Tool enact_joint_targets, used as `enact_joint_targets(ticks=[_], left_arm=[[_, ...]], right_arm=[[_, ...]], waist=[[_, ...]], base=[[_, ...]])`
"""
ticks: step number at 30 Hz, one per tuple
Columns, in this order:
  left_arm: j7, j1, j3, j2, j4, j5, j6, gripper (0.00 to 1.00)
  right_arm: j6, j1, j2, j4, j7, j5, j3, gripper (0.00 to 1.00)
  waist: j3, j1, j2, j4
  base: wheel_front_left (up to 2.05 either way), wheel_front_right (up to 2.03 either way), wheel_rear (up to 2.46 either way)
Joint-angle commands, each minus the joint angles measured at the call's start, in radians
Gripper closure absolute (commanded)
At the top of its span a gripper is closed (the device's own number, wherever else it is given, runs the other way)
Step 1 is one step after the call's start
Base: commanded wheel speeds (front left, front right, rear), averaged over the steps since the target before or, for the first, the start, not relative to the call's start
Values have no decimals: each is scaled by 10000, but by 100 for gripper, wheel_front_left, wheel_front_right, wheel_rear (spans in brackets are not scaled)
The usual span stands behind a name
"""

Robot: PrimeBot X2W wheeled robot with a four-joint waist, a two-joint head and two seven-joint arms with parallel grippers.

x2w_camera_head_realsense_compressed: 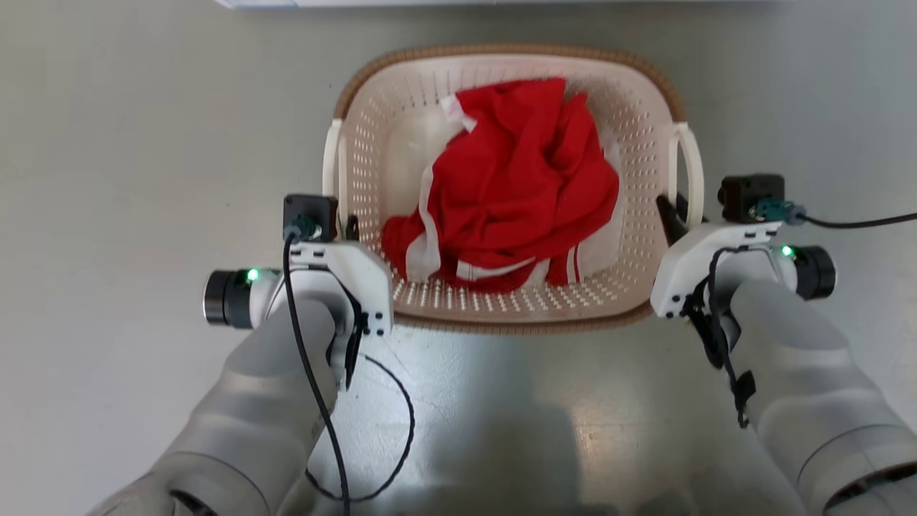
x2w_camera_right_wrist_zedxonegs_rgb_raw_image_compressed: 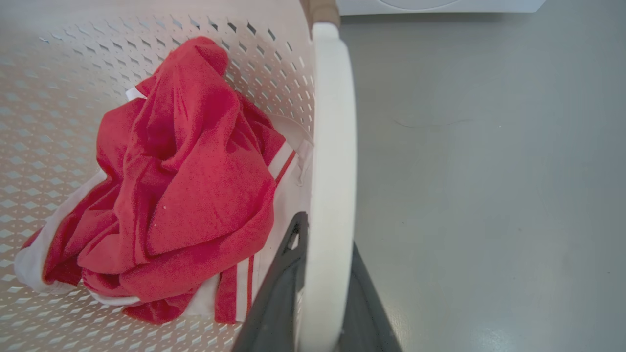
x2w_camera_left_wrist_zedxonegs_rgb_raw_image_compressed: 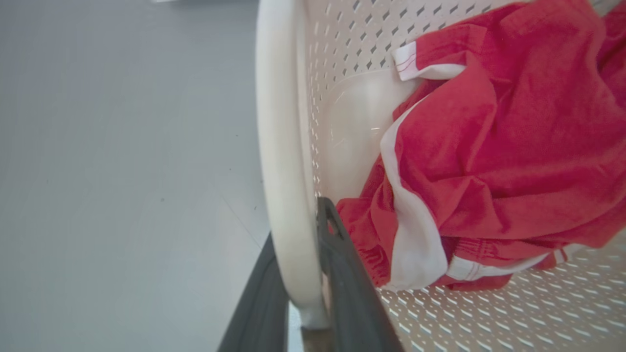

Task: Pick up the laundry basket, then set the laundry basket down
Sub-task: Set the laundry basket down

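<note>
Basket [x2w_camera_head_realsense_compressed: 501,51] in a two-handed grip: the cream perforated tub sits squarely between the robot's arms over a grey floor [x2w_camera_head_realsense_compressed: 143,143]. From these angles it is not clear whether its base rests on that floor or has come clear of it.

A crumpled red garment [x2w_camera_head_realsense_compressed: 516,186] with white stripes lies inside the basket, heaped across its middle. The load looks light. The thin plastic walls would likely flex if squeezed, and the glossy shell offers little friction, so the two stiff white loops on the sides are the sensible places to hold.

The left gripper [x2w_camera_left_wrist_zedxonegs_rgb_raw_image_compressed: 299,234] straddles the left handle [x2w_camera_left_wrist_zedxonegs_rgb_raw_image_compressed: 281,146] near its lower end. One dark finger is outside the loop and the other is inside against the basket wall, both pressed close to the plastic.

The right gripper [x2w_camera_right_wrist_zedxonegs_rgb_raw_image_compressed: 326,234] mirrors it on the right handle [x2w_camera_right_wrist_zedxonegs_rgb_raw_image_compressed: 332,146]. Its fingers are drawn in to the bar's width and appear to touch it on both sides.

With a narrow pinch on smooth loops, the basket may swing or tip unless both arms move level together.
</note>
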Motion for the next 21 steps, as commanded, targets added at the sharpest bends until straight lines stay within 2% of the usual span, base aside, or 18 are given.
enact_joint_targets(ticks=[1,11,21], left_arm=[[-137,-256,223,198,-150,229,111,100],[-138,-512,845,198,-483,947,223,100],[-139,-447,1238,198,-587,1497,169,100]], right_arm=[[73,54,210,-127,-188,-276,94,100],[73,-350,210,-127,-373,-936,-438,100],[73,-339,210,-127,-487,-917,-361,100]], waist=[[279,0,0,69],[743,0,0,176],[806,0,0,177]], base=[[0,0,0],[0,0,0],[0,0,0]])
